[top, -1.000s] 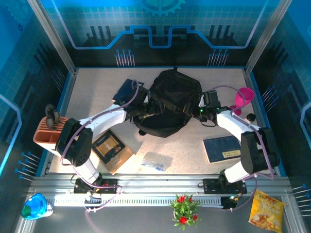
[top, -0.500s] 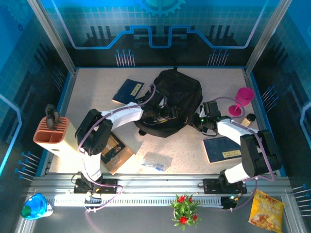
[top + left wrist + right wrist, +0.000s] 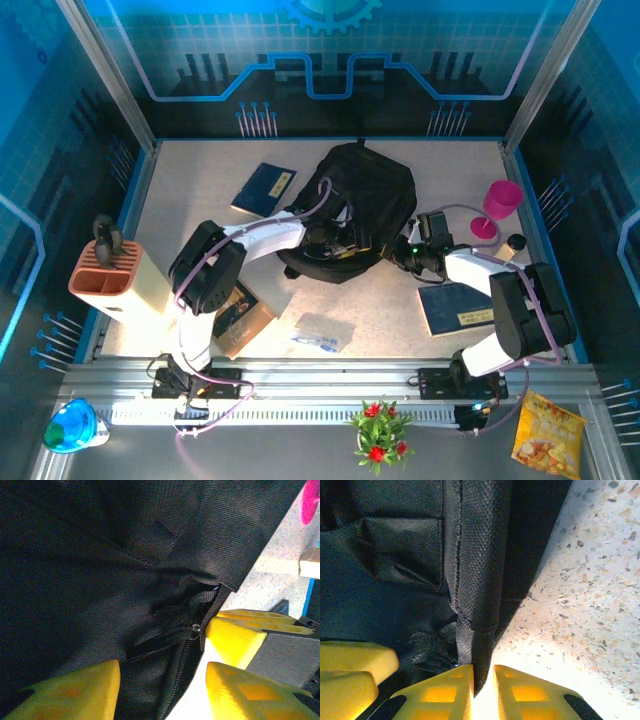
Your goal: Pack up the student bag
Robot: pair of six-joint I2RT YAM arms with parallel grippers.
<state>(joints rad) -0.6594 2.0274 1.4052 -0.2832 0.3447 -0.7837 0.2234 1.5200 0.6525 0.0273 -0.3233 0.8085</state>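
Right gripper (image 3: pixel 482 680) at the student bag's (image 3: pixel 365 195) near right edge, jaws narrow, pinching a black strap (image 3: pixel 475 580), left gripper (image 3: pixel 162 695) over its near side, jaws half apart astride a zip (image 3: pixel 182 650), contact unclear, bag central on the table (image 3: pixel 200 180), near edge in plain view.

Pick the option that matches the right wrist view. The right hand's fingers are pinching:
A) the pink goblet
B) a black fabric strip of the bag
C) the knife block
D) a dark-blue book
B: in the right wrist view, the right hand has its two yellow fingers pressed on either side of a black fabric strip of the student bag.
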